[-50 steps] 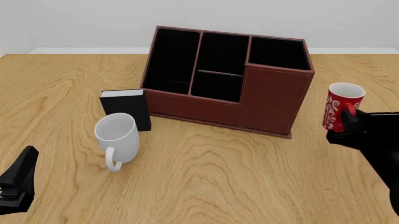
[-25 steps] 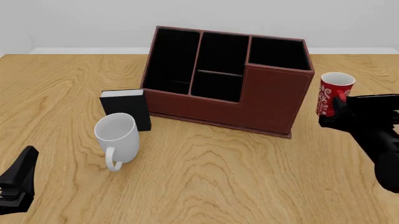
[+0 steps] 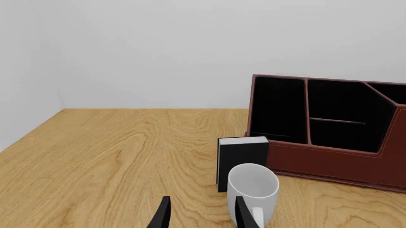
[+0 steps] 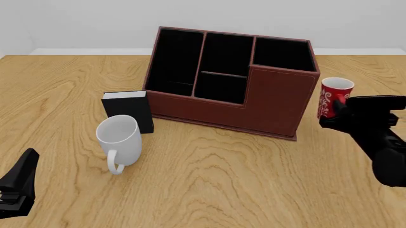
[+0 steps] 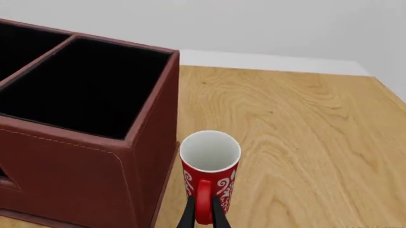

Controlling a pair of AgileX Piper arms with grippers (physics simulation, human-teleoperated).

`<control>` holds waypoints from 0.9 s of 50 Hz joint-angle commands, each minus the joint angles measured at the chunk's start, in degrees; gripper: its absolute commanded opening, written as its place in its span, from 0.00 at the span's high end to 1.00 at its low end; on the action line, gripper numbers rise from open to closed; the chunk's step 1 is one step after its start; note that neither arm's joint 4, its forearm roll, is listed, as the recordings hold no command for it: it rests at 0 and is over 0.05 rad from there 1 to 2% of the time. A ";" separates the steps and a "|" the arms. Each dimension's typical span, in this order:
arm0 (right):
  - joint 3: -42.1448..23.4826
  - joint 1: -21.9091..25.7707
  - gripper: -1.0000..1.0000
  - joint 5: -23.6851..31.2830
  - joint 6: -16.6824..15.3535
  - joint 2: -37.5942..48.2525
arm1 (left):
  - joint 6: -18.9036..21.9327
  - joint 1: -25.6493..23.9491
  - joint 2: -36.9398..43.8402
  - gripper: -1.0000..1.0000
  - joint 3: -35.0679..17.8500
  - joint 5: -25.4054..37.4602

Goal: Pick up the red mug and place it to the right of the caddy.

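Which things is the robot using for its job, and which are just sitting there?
For the job:
red mug, held by its handle in the right end effector
caddy, right beside it

Just sitting there:
white mug
black book
left end effector, holding nothing

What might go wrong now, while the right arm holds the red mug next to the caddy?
1. The red mug hangs very close to the caddy wall; drifting further left may bump it.
2. The right gripper pinches only the handle, so the mug may swing or slip.
3. Whether the mug touches the table is unclear; releasing now may drop it.
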 commanded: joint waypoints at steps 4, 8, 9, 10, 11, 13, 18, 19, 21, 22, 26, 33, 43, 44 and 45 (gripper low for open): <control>-0.60 0.48 1.00 0.00 1.73 1.12 | 0.00 0.00 0.00 0.00 0.00 0.00; -0.56 0.64 1.00 -0.51 1.91 1.91 | 0.00 0.00 0.00 0.00 0.00 0.00; -0.58 0.71 1.00 -0.60 2.08 2.12 | 0.00 0.00 0.00 0.00 0.00 0.00; -0.56 0.81 1.00 -0.52 2.00 2.05 | 0.00 0.00 0.00 0.00 0.00 0.00; -0.56 0.86 1.00 -0.39 2.09 1.97 | 0.00 0.00 0.00 0.00 0.00 0.00; -0.55 1.05 1.00 -0.37 2.11 2.11 | 0.00 0.00 0.00 0.00 0.00 0.00; -0.47 1.13 1.00 -0.52 2.16 2.39 | 0.00 0.00 0.00 0.00 0.00 0.00; -0.46 1.11 1.00 -0.34 2.17 2.26 | 0.00 0.00 0.00 0.00 0.00 0.00; -0.21 1.06 1.00 -0.44 2.08 2.22 | 0.00 0.00 0.00 0.00 0.00 0.00; -0.15 1.04 1.00 -0.39 2.16 2.18 | 0.00 0.00 0.00 0.00 0.00 0.00; 0.18 0.88 1.00 -0.94 2.14 2.54 | 0.00 0.00 0.00 0.00 0.00 0.00; 0.85 0.67 1.00 -1.55 2.37 2.69 | 0.00 0.00 0.00 0.00 0.00 0.00; 1.89 0.28 1.00 -2.23 2.62 2.57 | 0.00 0.00 0.00 0.00 0.00 0.00; 1.96 0.16 1.00 -2.31 2.71 2.63 | 0.00 0.00 0.00 0.00 0.00 0.00; 2.04 0.22 1.00 -2.42 2.71 2.72 | 0.00 0.00 0.00 0.00 0.00 0.00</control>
